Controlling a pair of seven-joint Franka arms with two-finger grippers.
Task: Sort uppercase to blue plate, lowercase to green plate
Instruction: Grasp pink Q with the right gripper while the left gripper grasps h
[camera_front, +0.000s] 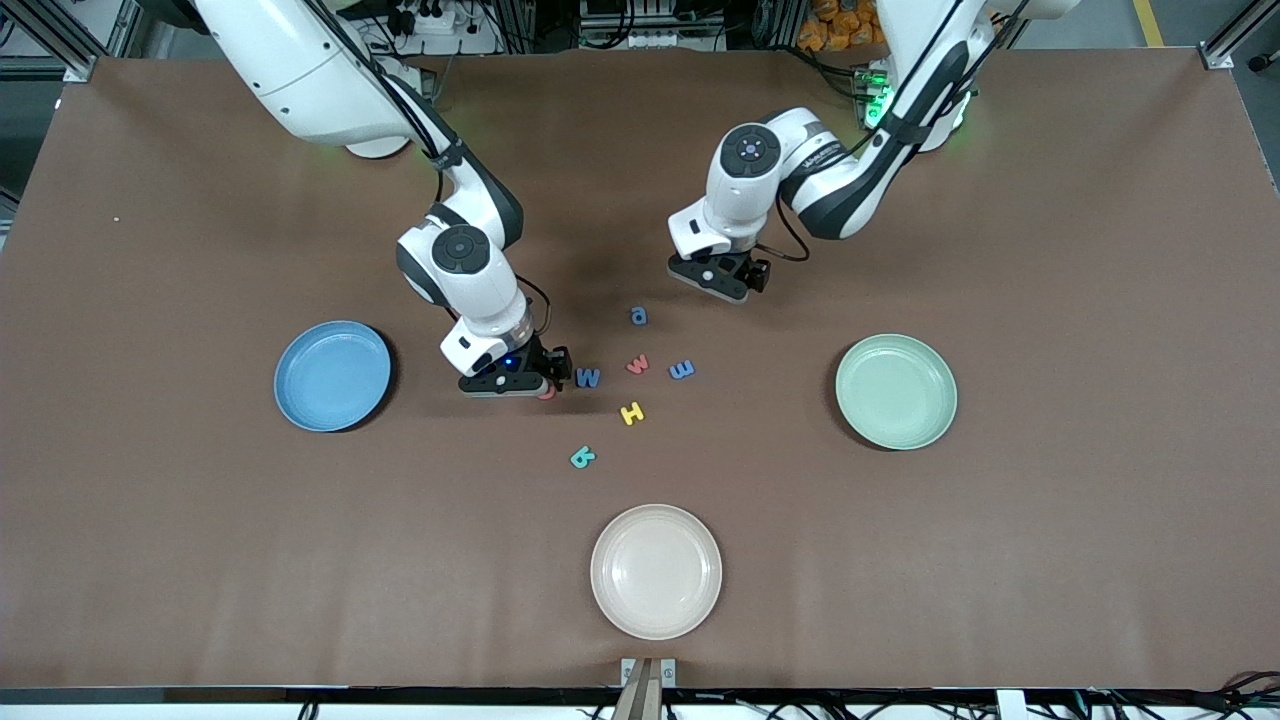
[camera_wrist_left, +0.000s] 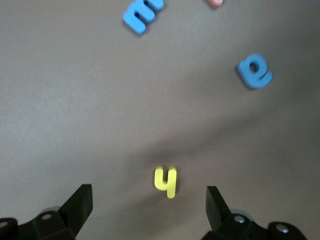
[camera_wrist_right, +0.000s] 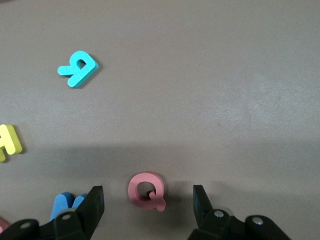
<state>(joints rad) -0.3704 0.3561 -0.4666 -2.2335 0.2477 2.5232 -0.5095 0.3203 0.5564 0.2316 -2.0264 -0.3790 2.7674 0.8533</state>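
Three plates sat on the brown bench (camera_front: 200, 560). The blue plate (camera_front: 332, 375) lay toward the right arm's end, with nothing in it. Just beside it the right gripper (camera_wrist_right: 148, 200) hung low over the bench, its fingers (camera_wrist_right: 93, 202) apart, one on each side of the red Q (camera_wrist_right: 146, 191). The Q lay flat between them and did not touch them. The blue W (camera_front: 588, 377) lay just beside that gripper. Next came the red w (camera_front: 637, 364), the blue a (camera_front: 639, 316) and the blue m (camera_front: 681, 369). The yellow H (camera_front: 631, 412) and the teal R (camera_front: 583, 457) lay nearer the front camera, and the cream plate (camera_front: 656, 571) nearer still. The left gripper (camera_wrist_left: 149, 200) hung over the small yellow h (camera_wrist_left: 166, 181), fingers (camera_wrist_left: 216, 202) wide apart, and the h lay flat on the bench between them. The green plate (camera_front: 896, 391) lay toward the left arm's end, with nothing in it.
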